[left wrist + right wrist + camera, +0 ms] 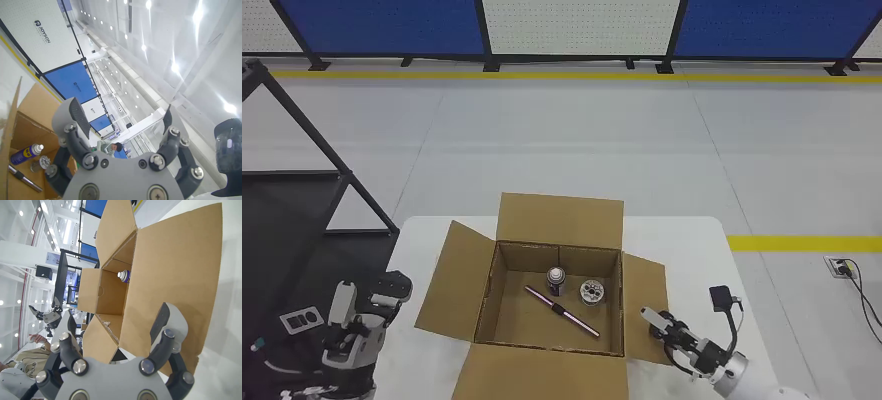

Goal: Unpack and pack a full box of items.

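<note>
Top view, left gripper (369, 290): off the box's left side, well apart from its left flap, beyond the table's edge.
Left gripper state: fingers (78, 113) spread wide, nothing between them.
Table (692, 235): white; it carries the box near its middle.
Box (560, 217): brown cardboard with all four flaps folded outward and the inside open to the camera.
Rod (562, 311): shiny metal, with a dark band at its middle. It lies flat and slantwise on the box floor, from the left-middle toward the front right corner.
Can (557, 278): blue with a white cap, upright on the box floor near the back wall, behind the rod.
Round part (591, 291): metal, on the box floor just right of the can and apart from the rod.
Right gripper (118, 313): at the box's right side, by the front right corner, with one finger over the right flap.
Right gripper state: fingers apart, holding nothing.
</note>
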